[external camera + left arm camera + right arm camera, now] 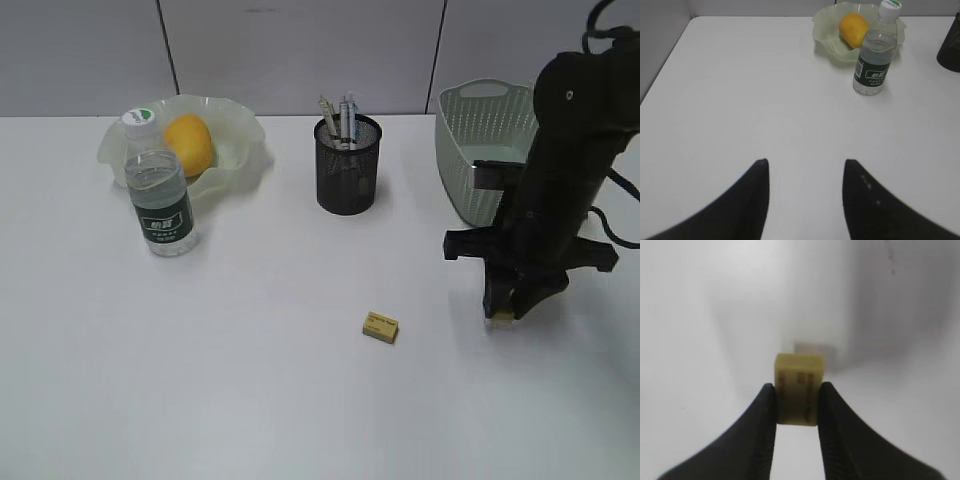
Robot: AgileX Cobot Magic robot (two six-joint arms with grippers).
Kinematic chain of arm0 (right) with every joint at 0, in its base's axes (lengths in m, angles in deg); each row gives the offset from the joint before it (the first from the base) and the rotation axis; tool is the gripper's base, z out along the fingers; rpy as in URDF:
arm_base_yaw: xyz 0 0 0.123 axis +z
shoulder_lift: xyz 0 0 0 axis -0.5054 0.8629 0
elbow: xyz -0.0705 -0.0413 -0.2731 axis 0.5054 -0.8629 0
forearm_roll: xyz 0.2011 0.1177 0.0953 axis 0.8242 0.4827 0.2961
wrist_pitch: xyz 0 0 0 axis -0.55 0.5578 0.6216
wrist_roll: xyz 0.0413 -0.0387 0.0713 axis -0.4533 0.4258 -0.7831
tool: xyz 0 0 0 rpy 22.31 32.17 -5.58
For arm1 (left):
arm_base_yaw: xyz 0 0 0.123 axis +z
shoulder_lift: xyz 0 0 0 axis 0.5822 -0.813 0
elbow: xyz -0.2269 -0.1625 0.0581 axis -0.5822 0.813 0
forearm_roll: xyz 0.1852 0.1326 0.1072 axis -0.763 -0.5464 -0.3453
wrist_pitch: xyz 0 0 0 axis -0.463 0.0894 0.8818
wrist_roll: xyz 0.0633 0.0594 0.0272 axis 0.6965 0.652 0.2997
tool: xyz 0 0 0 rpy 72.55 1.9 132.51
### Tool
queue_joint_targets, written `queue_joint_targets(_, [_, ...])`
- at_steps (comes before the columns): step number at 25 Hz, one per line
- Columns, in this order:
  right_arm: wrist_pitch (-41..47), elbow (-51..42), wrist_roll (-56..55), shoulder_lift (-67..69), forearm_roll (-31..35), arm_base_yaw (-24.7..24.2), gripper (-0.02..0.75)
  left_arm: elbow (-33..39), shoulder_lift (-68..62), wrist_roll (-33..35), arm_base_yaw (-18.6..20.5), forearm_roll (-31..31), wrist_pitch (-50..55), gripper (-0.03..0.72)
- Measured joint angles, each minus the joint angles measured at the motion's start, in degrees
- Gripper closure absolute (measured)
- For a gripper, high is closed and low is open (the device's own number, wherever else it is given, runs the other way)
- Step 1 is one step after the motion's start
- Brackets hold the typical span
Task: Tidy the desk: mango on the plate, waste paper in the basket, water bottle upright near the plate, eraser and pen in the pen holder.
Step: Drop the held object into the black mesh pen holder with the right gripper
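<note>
Nearest, an eraser (381, 326) is lying alone on the white desk (250, 380). Off to its right, the right gripper (507, 312) is pointing straight down, pinching a second yellowish eraser (799, 388) between its fingertips. The left gripper (806, 175) is hanging over bare desk with its jaws spread, holding nothing. Farther back on the left, the water bottle (160, 182) is standing upright just beside the plate (235, 150), where the mango (189, 145) is sitting. The pen holder (348, 165) is standing mid-desk with pens (339, 120) inside, and the basket (482, 160) is sitting far right.
</note>
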Motion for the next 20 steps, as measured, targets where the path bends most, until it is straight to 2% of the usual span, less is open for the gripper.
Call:
queue_joint_targets(6, [0.77,0.16,10.40,-4.86,0.00,4.89,0.521,0.00,0.00,0.00,0.00,-0.05,0.00,0.381])
queue_joint_targets(10, [-2.40,2.61,13.96,-6.78,0.00,5.74,0.521,0.00,0.00,0.00,0.00,-0.05,0.00,0.419])
queue_joint_targets(13, [-6.78,6.24,14.53,-7.02,-0.06,5.74,0.521,0.00,0.00,0.00,0.00,-0.05,0.00,0.445])
queue_joint_targets(20, [-22.34,13.61,14.72,-6.30,0.27,5.74,0.523,0.00,0.00,0.00,0.00,-0.11,0.00,0.450])
